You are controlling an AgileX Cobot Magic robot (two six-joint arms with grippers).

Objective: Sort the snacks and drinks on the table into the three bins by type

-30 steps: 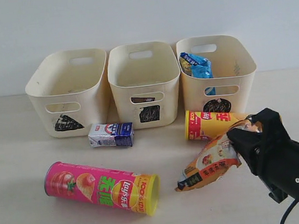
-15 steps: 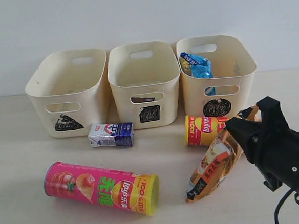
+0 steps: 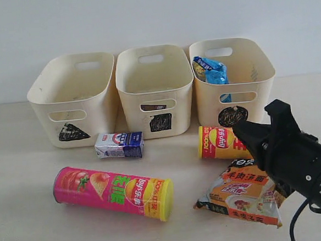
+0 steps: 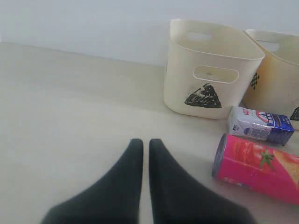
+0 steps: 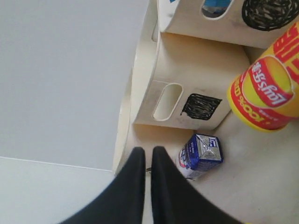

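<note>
**Snack bag back on the table**

The orange-white bag (image 3: 240, 195) is seen lying flat on the table (image 3: 25, 229) at lower right of the exterior view, beside the right gripper (image 5: 147, 150), whose jaws are drawn together on nothing. Half a second earlier it was hanging from them. The left gripper (image 4: 145, 142) is likewise closed and empty. The bag is judged light, soft and slick. A hold on its crimped end seam is advised before the circle-marked bin (image 3: 259, 75) is tried.
</note>
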